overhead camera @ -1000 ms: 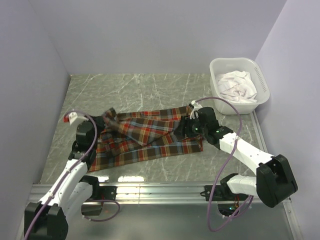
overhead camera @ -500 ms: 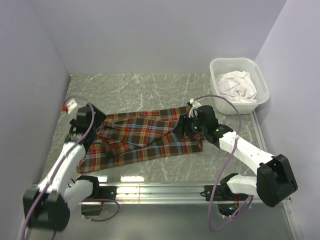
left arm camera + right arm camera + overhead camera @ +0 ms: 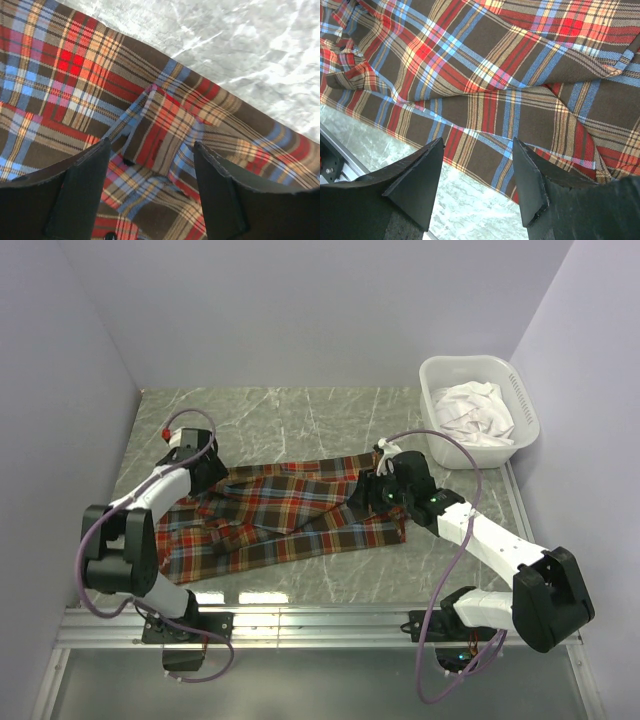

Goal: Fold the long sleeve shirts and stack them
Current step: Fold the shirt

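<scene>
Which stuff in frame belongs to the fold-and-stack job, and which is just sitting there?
Job:
- red, orange, teal and brown plaid cloth shirt
- left gripper, open over the shirt
- right gripper, open over the shirt

Lying about:
- white plastic basket
- crumpled white cloth inside it; cannot tell whether it is a shirt
- grey marbled tabletop

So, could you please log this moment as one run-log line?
plaid shirt: spread on table | left gripper: open, empty, over shirt's left end | right gripper: open, empty, over shirt's right end
</scene>
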Controlling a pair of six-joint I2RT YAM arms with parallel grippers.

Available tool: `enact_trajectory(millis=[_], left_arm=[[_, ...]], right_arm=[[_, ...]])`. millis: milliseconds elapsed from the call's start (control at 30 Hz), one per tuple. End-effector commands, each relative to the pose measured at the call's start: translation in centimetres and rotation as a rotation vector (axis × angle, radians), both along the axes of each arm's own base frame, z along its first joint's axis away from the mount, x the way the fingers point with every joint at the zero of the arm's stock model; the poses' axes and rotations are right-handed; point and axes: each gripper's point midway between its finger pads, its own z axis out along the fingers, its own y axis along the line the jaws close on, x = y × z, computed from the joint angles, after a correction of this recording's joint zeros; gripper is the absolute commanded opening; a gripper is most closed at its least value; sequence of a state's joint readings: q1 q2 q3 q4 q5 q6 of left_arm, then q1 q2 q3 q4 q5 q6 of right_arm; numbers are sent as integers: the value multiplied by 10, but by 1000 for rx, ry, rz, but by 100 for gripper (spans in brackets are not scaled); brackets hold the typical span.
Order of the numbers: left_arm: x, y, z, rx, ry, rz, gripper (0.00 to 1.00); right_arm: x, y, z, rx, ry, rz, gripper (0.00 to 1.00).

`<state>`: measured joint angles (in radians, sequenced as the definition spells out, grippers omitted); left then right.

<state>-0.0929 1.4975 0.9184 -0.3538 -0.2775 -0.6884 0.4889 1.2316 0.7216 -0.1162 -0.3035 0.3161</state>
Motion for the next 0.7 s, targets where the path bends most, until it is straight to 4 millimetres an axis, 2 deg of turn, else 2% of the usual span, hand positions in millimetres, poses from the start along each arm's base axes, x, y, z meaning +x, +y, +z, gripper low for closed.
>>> enact_trajectory(millis=[0,133,233,333,367,433,500,533,667], left_arm=[[10,4,1,20,17,-14,72],[15,2,-12,12,29,-12,65],[21,-2,-14,-4,31,-18,55],[25,-3,-15,-6,32,-18,31],[28,-3,-10,-6,21,-22,17],[28,0,3,8,-3,-16,2],[28,4,15,22,-31,2,1],[28,6,28,27,-63,10,0],[23,19,50,73,-127,61,1]], right_arm=[[7,3,9,0,-47,6,64],[7,1,4,-17,-43,-6,64],[7,-1,2,-18,-37,-14,64],[8,-1,1,-20,-33,-22,64],[8,-2,0,-23,-30,-25,64],[6,-2,-1,-25,-28,-25,64],[7,-3,0,-27,-33,-31,64],[7,-4,-2,-30,-28,-37,64],[9,-4,-2,-34,-25,-41,64]])
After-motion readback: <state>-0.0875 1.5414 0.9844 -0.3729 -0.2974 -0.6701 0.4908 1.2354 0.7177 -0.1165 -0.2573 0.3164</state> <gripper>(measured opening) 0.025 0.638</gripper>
